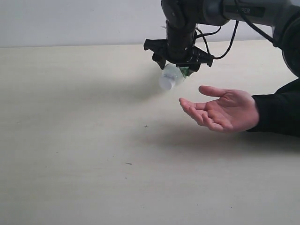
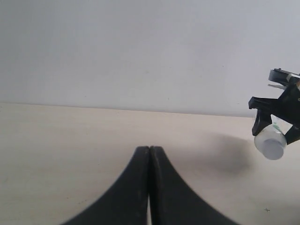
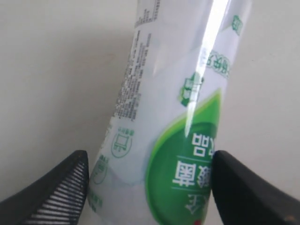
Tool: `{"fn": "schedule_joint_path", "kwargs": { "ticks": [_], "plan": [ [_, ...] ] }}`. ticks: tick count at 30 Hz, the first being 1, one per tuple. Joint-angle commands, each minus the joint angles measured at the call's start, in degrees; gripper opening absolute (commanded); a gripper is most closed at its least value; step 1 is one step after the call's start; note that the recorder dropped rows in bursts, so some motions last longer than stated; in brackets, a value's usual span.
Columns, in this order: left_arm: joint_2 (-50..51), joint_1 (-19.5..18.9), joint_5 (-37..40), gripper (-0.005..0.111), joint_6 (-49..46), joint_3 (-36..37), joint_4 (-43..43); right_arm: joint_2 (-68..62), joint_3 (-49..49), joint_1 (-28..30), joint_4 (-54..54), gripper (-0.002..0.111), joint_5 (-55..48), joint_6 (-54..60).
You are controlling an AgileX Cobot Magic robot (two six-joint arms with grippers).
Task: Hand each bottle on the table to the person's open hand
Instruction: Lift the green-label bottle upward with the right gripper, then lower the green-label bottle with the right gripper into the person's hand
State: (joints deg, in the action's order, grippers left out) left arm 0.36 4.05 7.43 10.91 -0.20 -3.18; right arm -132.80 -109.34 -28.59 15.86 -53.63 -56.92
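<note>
My right gripper point(image 1: 176, 69) hangs above the table point(image 1: 84, 140) and is shut on the bottle with the green label point(image 1: 170, 76), which tilts down to the left. The same green-labelled bottle point(image 3: 178, 108) fills the right wrist view, pressed between both black fingers point(image 3: 248, 192). The person's open hand point(image 1: 221, 110) lies palm up just right of and below the bottle, not touching it. My left gripper point(image 2: 149, 149) is shut on nothing, high over the table, and sees the held bottle point(image 2: 270, 143) far off. No other bottles are in view.
The person's black sleeve point(image 1: 279, 110) is held above the table at the right edge. A pale wall point(image 1: 70, 21) stands behind the table's far edge.
</note>
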Motion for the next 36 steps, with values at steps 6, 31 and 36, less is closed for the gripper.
{"fn": "schedule_joint_path", "kwargs": {
  "ticks": [6,31,36],
  "plan": [
    [-0.36,-0.07,-0.05,0.0,-0.07,0.2,0.45,5.14,-6.34,-0.09,-3.74,0.0,-2.04,17.26],
    [-0.36,-0.07,-0.05,0.0,-0.07,0.2,0.45,21.76,-10.43,-0.09,-11.21,0.0,-16.33,42.25],
    [-0.36,-0.07,-0.05,0.0,-0.07,0.2,0.45,27.3,-7.63,-0.09,-13.1,0.0,-16.33,45.59]
  ]
}}
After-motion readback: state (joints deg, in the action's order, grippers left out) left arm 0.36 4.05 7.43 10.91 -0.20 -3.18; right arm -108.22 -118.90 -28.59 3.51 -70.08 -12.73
